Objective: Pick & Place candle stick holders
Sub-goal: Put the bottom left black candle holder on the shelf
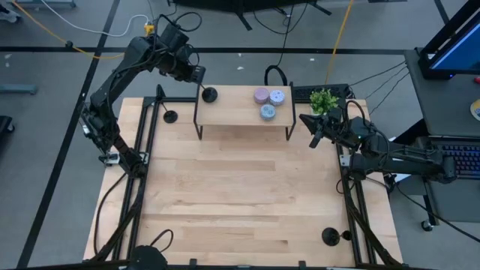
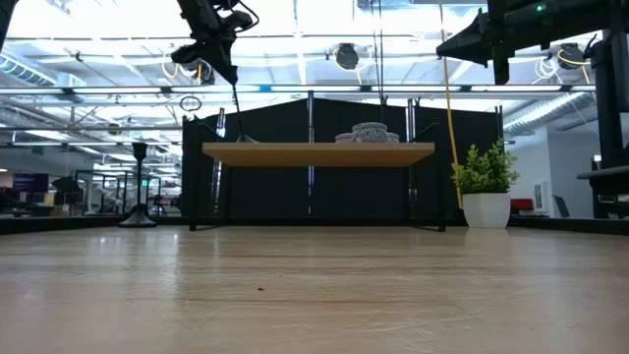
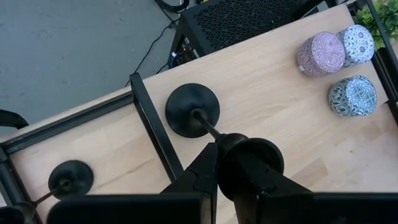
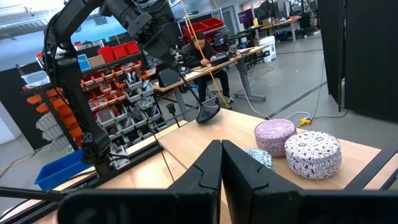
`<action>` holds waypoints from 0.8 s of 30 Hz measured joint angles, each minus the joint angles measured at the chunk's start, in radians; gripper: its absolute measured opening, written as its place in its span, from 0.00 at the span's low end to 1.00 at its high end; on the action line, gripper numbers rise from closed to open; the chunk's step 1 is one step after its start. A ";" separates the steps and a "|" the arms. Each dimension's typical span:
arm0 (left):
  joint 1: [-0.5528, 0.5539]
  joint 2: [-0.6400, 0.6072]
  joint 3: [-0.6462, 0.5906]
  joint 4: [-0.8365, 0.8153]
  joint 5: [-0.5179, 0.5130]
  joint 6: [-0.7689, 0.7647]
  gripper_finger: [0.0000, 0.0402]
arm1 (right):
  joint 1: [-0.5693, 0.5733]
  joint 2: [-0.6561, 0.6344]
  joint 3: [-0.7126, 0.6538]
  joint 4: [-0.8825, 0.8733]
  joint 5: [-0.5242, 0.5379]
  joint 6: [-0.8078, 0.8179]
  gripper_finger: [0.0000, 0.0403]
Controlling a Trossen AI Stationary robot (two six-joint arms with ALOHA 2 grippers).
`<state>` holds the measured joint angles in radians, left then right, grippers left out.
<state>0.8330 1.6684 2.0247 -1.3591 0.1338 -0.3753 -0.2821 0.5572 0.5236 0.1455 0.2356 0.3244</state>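
Looking down, you have the wooden worktop [image 1: 240, 202] with a low raised shelf [image 1: 236, 124] standing across its far middle.

The left gripper [image 1: 203, 81] is reached in over the shelf's left end. From its wrist view the gripper [image 3: 227, 152] has the rim of the cup at the top of one candle stick holder [image 3: 193, 110] between its nearly shut fingers, one inside the cup and the other outside. That holder's round base rests flat on the shelf's left end, near the shelf's left edge.

The right gripper [image 1: 314, 139] hangs above the far right of the worktop, just right of the shelf, with its jaws together and nothing between them.

A small potted plant [image 1: 322, 100] stands at the far right, beyond the right gripper.

Three patterned tins [image 1: 268, 103] are bunched on the right half of the shelf, touching or nearly so.

A second candle stick holder [image 1: 171, 116] stands upright on the worktop just left of the shelf.

A third candle stick holder [image 1: 330, 237] stands at the near right corner, well apart from the others.
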 joint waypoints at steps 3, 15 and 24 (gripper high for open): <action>0.000 0.000 0.000 0.000 0.000 0.014 0.08 | 0.000 0.000 0.000 0.000 0.000 0.000 0.00; 0.000 0.000 0.000 0.003 -0.001 0.056 0.08 | 0.000 0.000 0.000 0.000 0.000 0.001 0.00; 0.003 -0.001 0.000 0.034 -0.001 0.059 0.19 | 0.000 0.000 0.000 0.000 0.000 0.017 0.00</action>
<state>0.8358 1.6672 2.0251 -1.3247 0.1329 -0.3161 -0.2819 0.5575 0.5236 0.1455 0.2356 0.3411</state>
